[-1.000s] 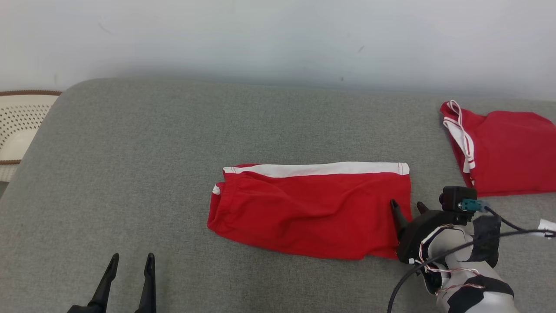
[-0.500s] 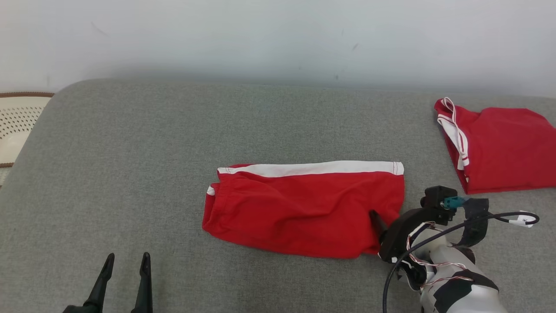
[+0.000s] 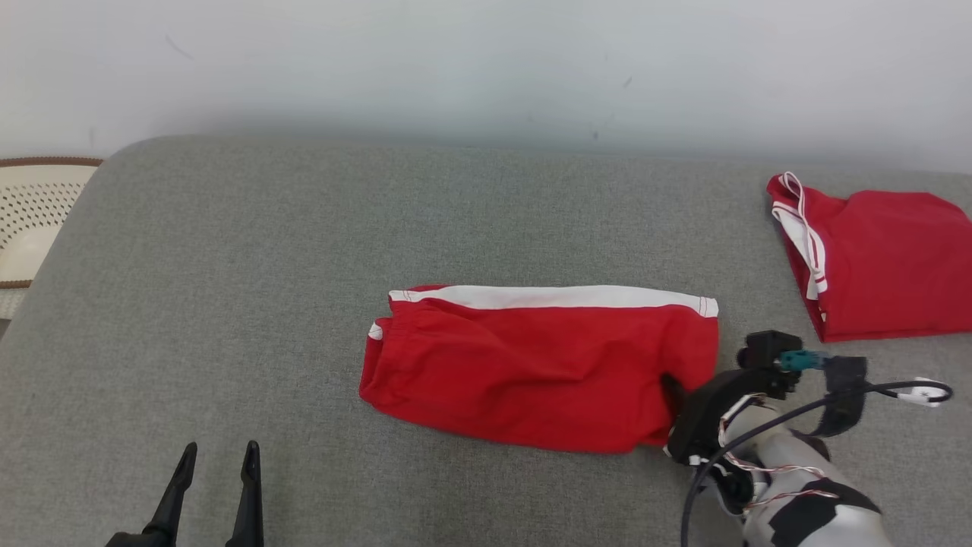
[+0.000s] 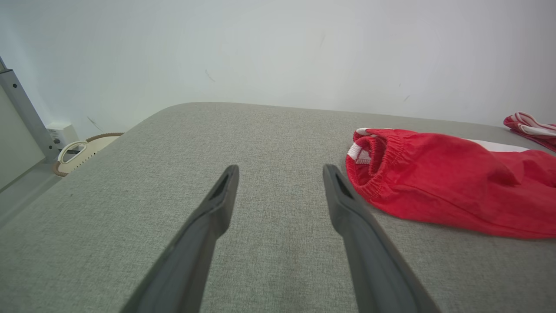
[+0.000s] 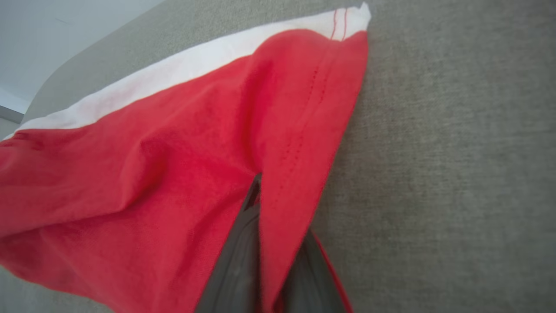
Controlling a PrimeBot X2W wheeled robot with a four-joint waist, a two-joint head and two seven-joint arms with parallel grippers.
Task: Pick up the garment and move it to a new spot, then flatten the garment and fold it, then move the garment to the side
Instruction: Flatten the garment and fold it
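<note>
The garment point(image 3: 531, 365) is a pair of red shorts with a white side stripe, folded flat in the middle of the grey cushion point(image 3: 304, 251). My right gripper point(image 3: 672, 389) is shut on its right hem, and the right wrist view shows a pinched ridge of the red cloth point(image 5: 286, 174) between the two fingers. My left gripper point(image 3: 215, 463) stands open at the lower left, clear of the cloth. In the left wrist view the elastic waistband end of the garment point(image 4: 378, 165) lies just right of the left gripper point(image 4: 280, 171).
A second folded red garment point(image 3: 881, 258) lies at the cushion's far right. A cream perforated basket point(image 3: 30, 220) sits off the cushion's left edge. A pale wall point(image 3: 486, 68) runs behind the cushion.
My right gripper moved left onto the garment's right hem and closed on it. The far right corner of the cloth has drawn in slightly. The left gripper stays put.
</note>
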